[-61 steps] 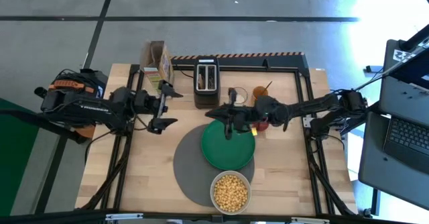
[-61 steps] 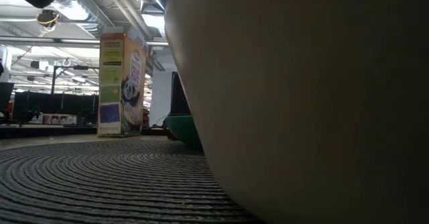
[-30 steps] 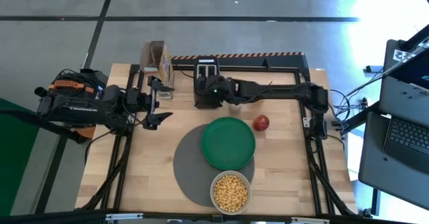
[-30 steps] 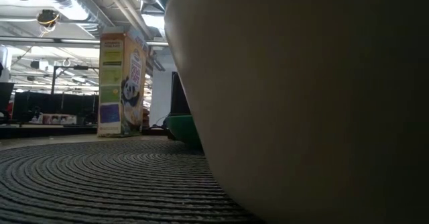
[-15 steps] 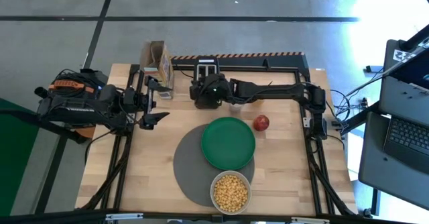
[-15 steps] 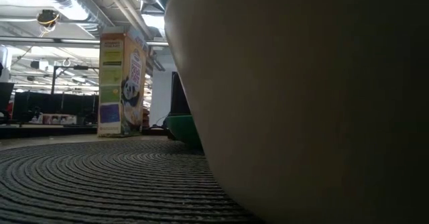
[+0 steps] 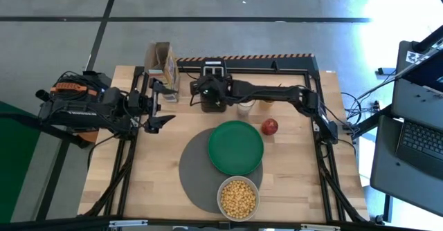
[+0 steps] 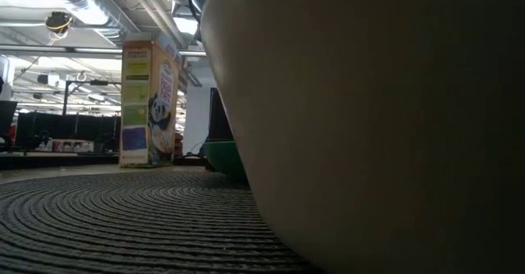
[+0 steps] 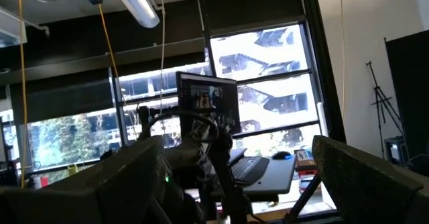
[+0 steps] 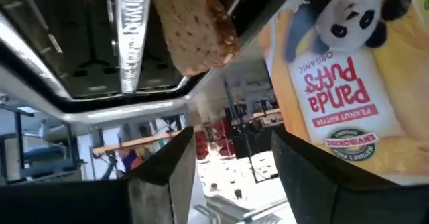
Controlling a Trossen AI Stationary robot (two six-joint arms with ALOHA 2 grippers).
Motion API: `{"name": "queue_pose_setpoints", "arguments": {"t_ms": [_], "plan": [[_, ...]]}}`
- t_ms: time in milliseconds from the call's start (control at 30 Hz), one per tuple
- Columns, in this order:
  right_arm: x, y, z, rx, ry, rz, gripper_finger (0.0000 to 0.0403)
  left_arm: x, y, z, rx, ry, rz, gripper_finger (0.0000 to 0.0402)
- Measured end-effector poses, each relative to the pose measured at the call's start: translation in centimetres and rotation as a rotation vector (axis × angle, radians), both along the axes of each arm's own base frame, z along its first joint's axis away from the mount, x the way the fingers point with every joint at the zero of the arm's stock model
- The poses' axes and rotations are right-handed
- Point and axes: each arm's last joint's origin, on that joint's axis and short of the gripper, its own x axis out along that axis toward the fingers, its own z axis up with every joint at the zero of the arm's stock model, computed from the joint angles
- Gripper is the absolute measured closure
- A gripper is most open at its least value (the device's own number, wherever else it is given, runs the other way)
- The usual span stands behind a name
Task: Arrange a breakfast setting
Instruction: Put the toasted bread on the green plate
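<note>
Since two seconds ago the right arm has swung away from the red apple and green plate to the black toaster at the desk's far edge, where its right pincer now sits over the toaster's near end. In the right wrist view its fingers stand apart with nothing between them, facing the toaster slot, from which a brown toast slice pokes out. The panda cereal box stands just beside the toaster.

Nearer than the toaster, the plate lies on the round grey mat, overlapping its far side; the pale bowl of yellow cereal rests on the mat's near edge. In the low view the bowl blocks most of the scene. The orange cup is largely hidden by the right arm.

The left pincer hovers to the toaster's left, fingers spread and empty.
</note>
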Motion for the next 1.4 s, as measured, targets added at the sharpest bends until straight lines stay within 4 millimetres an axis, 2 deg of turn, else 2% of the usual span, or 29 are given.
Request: {"name": "queue_pose_setpoints", "arguments": {"t_ms": [233,800,967,1400], "plan": [[-0.5,0.1,-0.4,0.034,0.058,-0.018,0.0221,-0.2,0.0,0.0,-0.002,0.006,0.004,0.0025],[-0.2,0.9,-0.9,0.133,0.033,0.047,0.0221,-0.2,0.0,0.0,-0.002,0.005,0.004,0.0025],[0.1,0.9,-2.2,0.136,0.072,0.041,0.0221,-0.2,0.0,0.0,-0.002,0.007,0.004,0.0025],[0.2,0.0,-2.7,0.101,0.074,-0.017,0.0221,-0.2,0.0,0.0,-0.001,0.008,0.000,0.0025]]}}
